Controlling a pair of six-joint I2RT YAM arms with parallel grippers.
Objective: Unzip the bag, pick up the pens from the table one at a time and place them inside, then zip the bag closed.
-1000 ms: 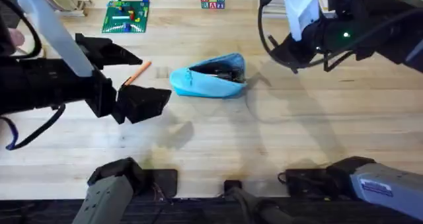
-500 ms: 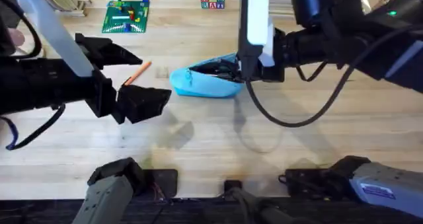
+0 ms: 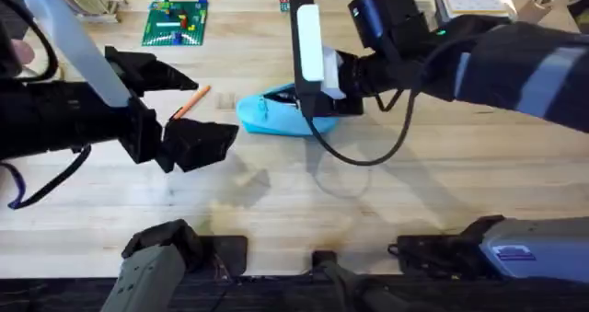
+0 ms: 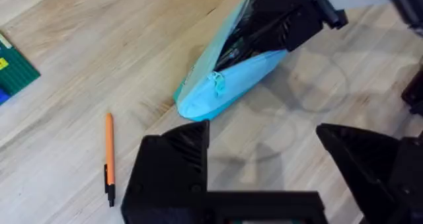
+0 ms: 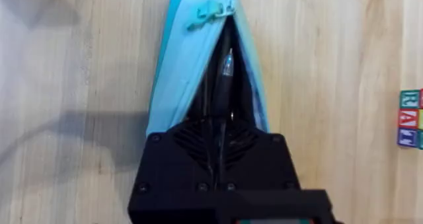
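— The right gripper (image 5: 221, 159)?
— Clenched on a pen (image 5: 227, 85) inside the unzipped light blue pouch (image 3: 267, 117), mid-table (image 3: 368, 211).
— The left gripper (image 4: 264, 168)?
— Spread wide, holding nothing, near the orange pen (image 4: 109, 154).

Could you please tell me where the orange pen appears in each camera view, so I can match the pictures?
Overhead: the orange pen lies on the table left of the light blue bag, partly hidden behind the left arm.
Left wrist: the pen lies on the wood, apart from the bag's zipper-pull end.
Right wrist: the pen is not in this picture.
Shared landmark: the bag with its teal zipper pull.
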